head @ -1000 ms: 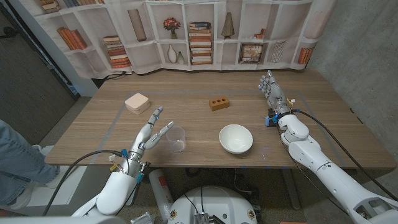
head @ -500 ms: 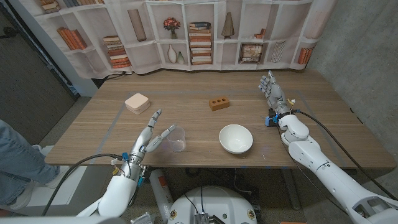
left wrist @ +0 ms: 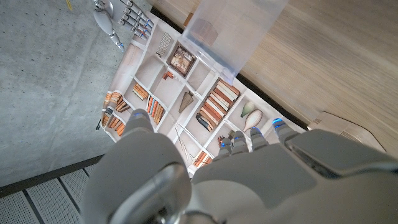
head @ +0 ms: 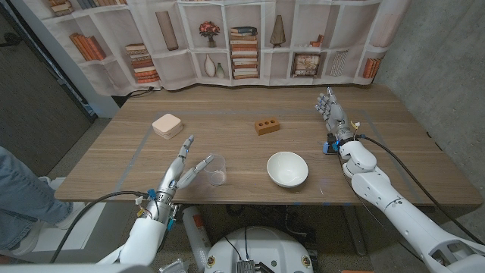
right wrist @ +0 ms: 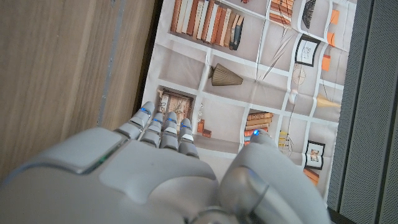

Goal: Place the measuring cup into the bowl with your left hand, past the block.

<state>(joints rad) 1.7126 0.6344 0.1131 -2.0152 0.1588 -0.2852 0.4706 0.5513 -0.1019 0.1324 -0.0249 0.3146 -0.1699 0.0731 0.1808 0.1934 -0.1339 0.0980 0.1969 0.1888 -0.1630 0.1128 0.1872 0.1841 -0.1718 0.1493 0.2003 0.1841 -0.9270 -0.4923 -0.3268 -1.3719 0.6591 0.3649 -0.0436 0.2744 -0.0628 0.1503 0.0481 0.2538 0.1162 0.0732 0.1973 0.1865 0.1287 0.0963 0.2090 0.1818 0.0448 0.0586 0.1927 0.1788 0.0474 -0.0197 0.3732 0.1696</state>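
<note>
Measuring cup (head: 216, 170) left of bowl (head: 287, 168); block (head: 267, 126) lies behind them.

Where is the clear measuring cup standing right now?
In the head view, the measuring cup stands near the table's front edge, left of the white bowl, with the left hand open right beside it.
</note>
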